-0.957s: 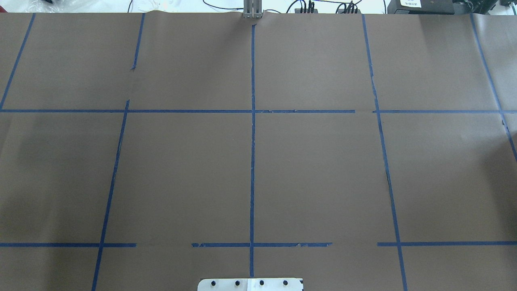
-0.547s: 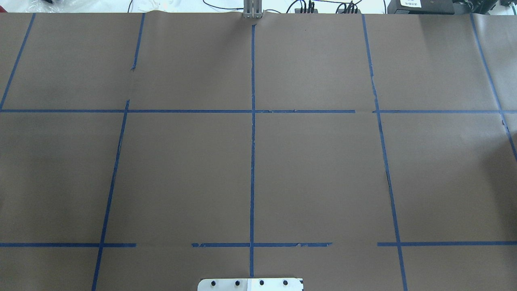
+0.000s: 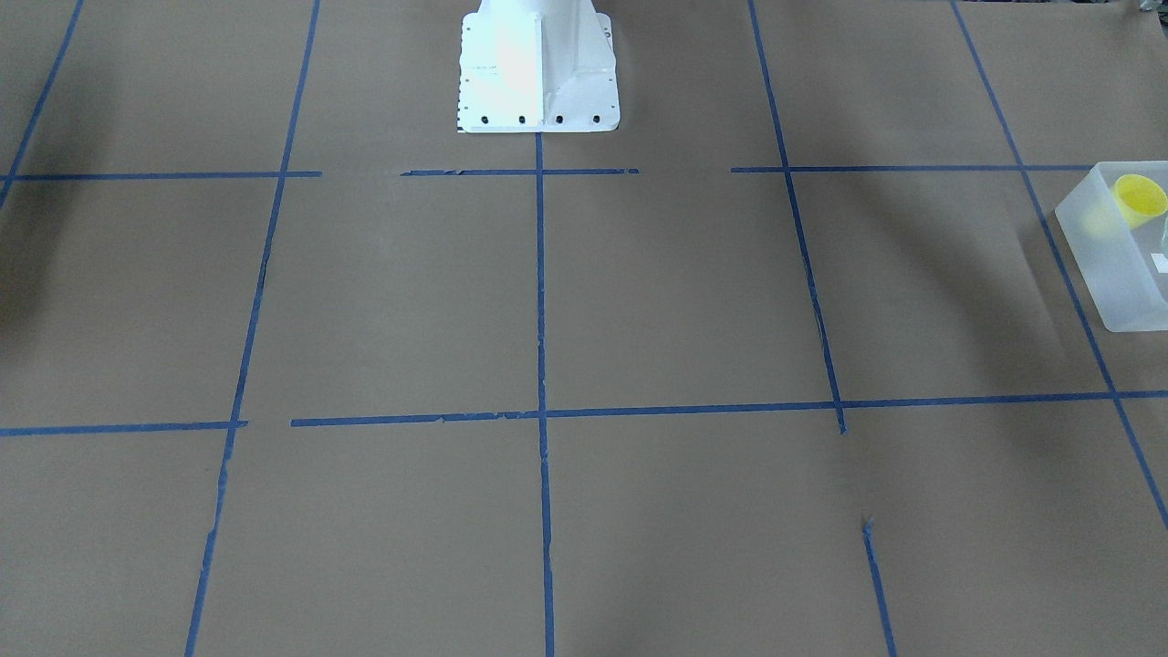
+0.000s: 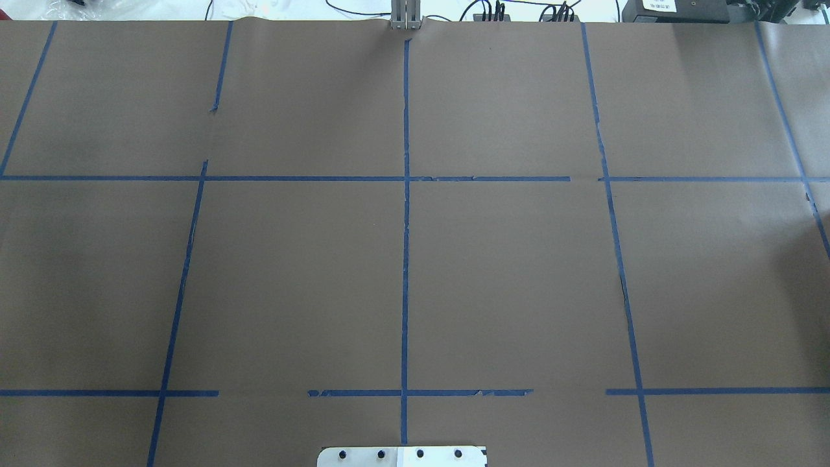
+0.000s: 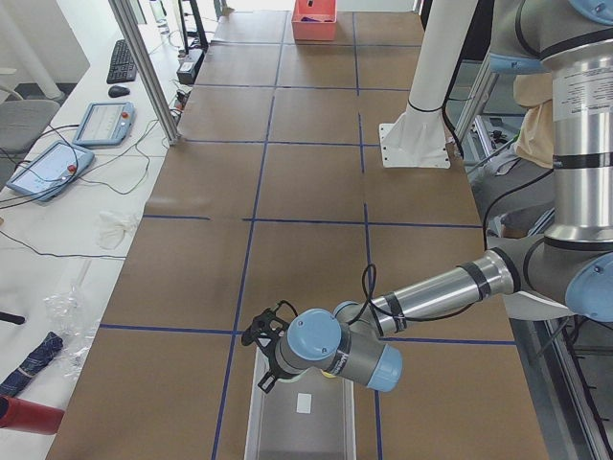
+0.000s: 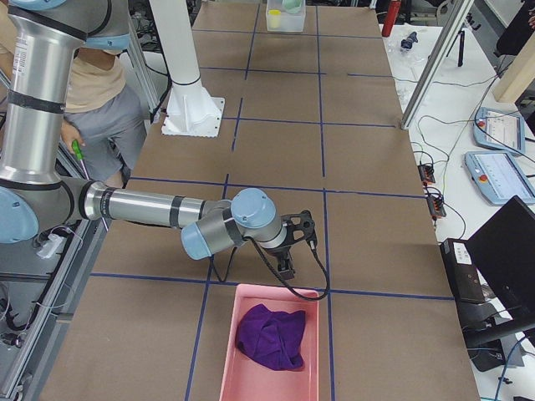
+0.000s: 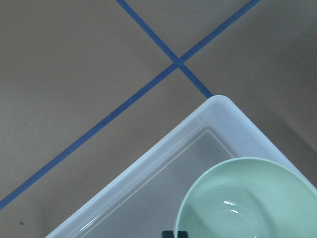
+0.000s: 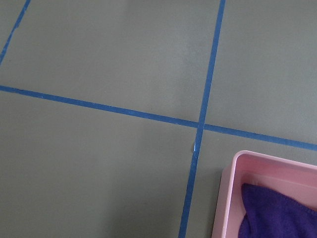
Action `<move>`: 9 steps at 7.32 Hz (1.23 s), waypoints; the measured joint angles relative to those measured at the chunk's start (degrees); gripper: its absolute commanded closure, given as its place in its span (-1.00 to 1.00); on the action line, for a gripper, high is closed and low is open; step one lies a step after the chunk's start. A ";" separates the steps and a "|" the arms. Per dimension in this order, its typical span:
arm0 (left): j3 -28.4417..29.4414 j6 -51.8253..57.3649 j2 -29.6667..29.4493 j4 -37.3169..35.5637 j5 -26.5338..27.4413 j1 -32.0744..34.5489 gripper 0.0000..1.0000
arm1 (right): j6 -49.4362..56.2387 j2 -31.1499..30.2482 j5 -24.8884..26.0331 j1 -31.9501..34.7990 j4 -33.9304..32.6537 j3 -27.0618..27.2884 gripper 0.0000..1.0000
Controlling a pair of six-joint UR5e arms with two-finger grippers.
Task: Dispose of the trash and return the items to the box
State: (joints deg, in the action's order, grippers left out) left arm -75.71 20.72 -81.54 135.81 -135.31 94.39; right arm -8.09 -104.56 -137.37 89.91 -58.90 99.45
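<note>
The frosted white box [image 3: 1109,269] stands at the table's end on my left side. The yellow cup [image 3: 1139,196] lies inside it. In the left wrist view my left gripper holds the mint-green bowl [image 7: 247,201] above the box [image 7: 148,163], near its corner. My left gripper [image 5: 265,374] hangs over the box's [image 5: 297,426] near end; it is shut on the bowl. My right gripper [image 6: 286,267] hovers over the table just beside the pink bin; its jaws are not readable. The box, cup and bowl also show small and far away in the exterior right view [image 6: 284,18].
A pink bin [image 6: 276,347] holding a purple cloth [image 6: 269,336] stands at the table's end on my right; it also shows in the right wrist view [image 8: 228,193]. The robot's white base [image 3: 537,68] stands at the table's edge. Blue tape lines cross the brown table.
</note>
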 measured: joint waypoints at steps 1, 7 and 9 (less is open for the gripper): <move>0.24 -1.22 0.09 1.43 0.15 -0.22 -1.00 | -0.26 -0.01 0.00 0.00 0.01 0.05 -1.00; -20.87 -16.78 0.39 -15.08 0.59 -5.48 -1.00 | -4.53 0.70 0.54 -1.66 -0.94 0.27 -1.00; -25.22 -16.13 1.59 -23.50 0.44 -6.19 -1.00 | -4.69 0.31 1.07 -4.66 -1.32 0.48 -1.00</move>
State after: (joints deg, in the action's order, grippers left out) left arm -100.92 4.60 -79.95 112.32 -134.88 88.20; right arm -12.78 -104.24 -136.29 85.25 -60.22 99.93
